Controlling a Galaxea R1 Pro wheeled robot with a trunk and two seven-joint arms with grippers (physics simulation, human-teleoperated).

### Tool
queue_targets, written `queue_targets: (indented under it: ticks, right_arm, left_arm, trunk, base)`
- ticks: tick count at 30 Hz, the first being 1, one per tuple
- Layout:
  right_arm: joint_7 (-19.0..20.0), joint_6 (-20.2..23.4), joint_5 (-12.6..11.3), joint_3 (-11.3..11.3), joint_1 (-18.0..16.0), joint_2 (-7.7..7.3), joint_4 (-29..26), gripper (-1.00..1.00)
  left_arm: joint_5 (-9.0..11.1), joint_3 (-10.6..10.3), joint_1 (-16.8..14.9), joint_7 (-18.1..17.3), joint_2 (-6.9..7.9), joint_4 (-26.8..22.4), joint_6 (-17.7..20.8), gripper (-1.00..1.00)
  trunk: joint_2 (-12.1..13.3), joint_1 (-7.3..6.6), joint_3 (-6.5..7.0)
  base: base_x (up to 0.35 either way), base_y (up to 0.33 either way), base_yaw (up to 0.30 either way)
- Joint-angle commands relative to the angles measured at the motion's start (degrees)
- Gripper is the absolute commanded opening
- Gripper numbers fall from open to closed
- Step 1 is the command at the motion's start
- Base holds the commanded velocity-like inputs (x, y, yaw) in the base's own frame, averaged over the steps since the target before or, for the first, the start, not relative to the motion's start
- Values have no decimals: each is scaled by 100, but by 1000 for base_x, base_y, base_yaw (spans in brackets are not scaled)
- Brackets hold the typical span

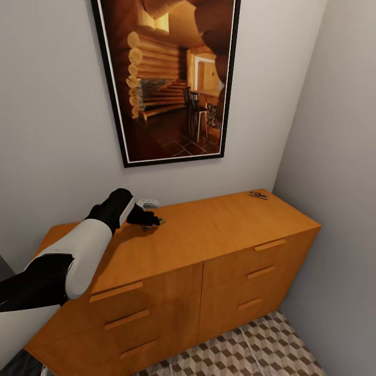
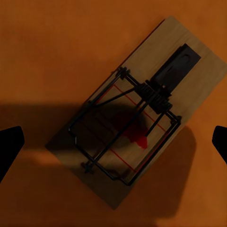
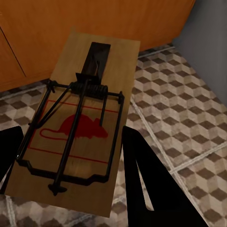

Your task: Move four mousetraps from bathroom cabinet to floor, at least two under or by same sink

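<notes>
the cabinet [image 1: 209, 245] is a low, wide chest of smooth orange-brown wood with flat drawer fronts and slim bar handles, set into a corner of plain grey walls. below it the bathroom floor [image 1: 261, 350] shows square tiles printed with a brown, beige and grey cube pattern and pale grout lines. above hangs a black-framed picture [image 1: 167, 78] of a log-cabin room.

on the cabinet top, near its left rear, lies a mousetrap [image 2: 137, 109] — a flat rectangular wooden plate carrying a thin black wire frame, a coiled spring, a dark metal tab and a red mark printed on the wood. the left claw [image 1: 150, 219] hangs right over it, at the end of a black and white arm. in the left wrist view the two dark fingertips [image 2: 9, 146] stand wide apart on either side of the plate, well clear of its edges and gripping nothing; the claw's shadow falls across the trap.

a second mousetrap [image 1: 258, 195] rests at the far right rear corner of the cabinet top, small and dark from the head camera.

in the right wrist view a third mousetrap [image 3: 80, 123], pale wood with a red mouse outline under its black wire bar, sits between the right claw's [image 3: 66, 156] black fingers [image 3: 142, 170] — they close against its long edges, holding it above the tiled floor just beside the cabinet's lower front.
</notes>
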Motion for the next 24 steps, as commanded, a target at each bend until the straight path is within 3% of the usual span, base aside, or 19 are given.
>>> queue_targets:
  ticks: [1, 24]
  right_arm:
    - [13, -18, -62, 50, -3, 1, 3, -100]
    - [15, -18, -62, 50, -3, 1, 3, -100]
  left_arm:
    - [-61, 6, -3, -47, -1, -7, 17, 100]
    - [-61, 6, -3, -47, 2, 2, 17, 100]
  trunk:
    - [-3, 0, -6]
    - [-3, 0, -52]
  base:
    - [0, 0, 0]
    - [0, 0, 0]
